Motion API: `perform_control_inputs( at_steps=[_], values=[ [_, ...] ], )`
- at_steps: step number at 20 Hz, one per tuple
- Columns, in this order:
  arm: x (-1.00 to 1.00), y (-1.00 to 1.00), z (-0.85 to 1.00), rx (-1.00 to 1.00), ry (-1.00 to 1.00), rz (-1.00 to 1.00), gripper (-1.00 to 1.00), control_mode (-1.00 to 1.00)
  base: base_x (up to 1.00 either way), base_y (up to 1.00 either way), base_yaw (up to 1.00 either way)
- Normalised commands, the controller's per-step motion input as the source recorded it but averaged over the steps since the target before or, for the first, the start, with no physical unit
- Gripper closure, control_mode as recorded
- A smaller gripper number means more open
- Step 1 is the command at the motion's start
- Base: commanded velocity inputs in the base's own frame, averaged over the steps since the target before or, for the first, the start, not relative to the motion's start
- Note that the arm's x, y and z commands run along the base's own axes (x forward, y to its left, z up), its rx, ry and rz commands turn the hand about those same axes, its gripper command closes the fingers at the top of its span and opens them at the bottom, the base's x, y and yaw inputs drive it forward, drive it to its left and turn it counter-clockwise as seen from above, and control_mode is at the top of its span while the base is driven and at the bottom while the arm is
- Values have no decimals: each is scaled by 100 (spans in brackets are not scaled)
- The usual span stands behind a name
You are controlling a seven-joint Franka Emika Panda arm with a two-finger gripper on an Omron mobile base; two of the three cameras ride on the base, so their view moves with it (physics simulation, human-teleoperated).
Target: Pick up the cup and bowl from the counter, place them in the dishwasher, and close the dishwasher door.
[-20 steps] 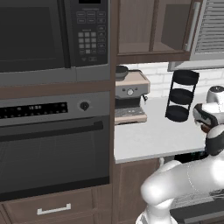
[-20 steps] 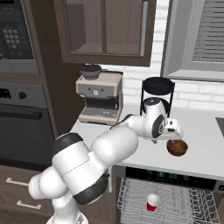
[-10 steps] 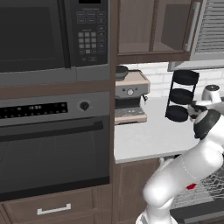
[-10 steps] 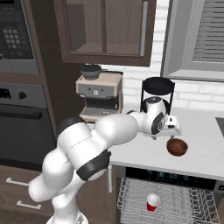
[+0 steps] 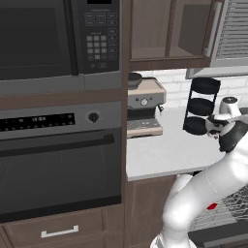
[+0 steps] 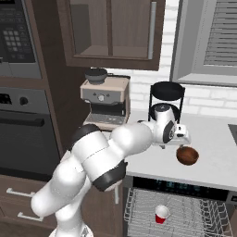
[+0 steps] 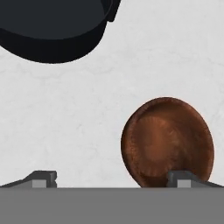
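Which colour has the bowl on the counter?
The bowl is glossy reddish-brown, darker at its rim. The hand view shows it best.

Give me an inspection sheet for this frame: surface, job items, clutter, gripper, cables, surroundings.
Surface: light grey-white counter, nothing spilled.
Job's things: glossy reddish-brown bowl on the counter; small red cup already in the grey wire dishwasher rack; the rack is out in view.
Clutter: black three-tier round rack; beige espresso machine.
Gripper: open, above the counter, bowl by one fingertip.
Cables: nothing seen.
Surroundings: black oven, microwave, wooden cabinets.
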Motion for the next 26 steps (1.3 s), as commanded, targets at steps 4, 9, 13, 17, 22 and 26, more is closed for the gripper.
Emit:
perform_control_inputs(
  at_steps=[4,9,13,17,22,26],
  values=[
    [32,-24,-19,0,5,0,-100,-100,0,0,0],
    [17,-29,-23,0,5,0,-100,-100,0,0,0],
    [16,-44,-31,-1,6,0,-100,-100,0,0,0],
    [2,-15,-31,0,6,0,-100,-100,0,0,0],
    [0,-3,-36,0,4,0,-100,-100,0,0,0],
    [0,-9,-12,0,2,0,-100,-100,0,0,0]
  ],
)
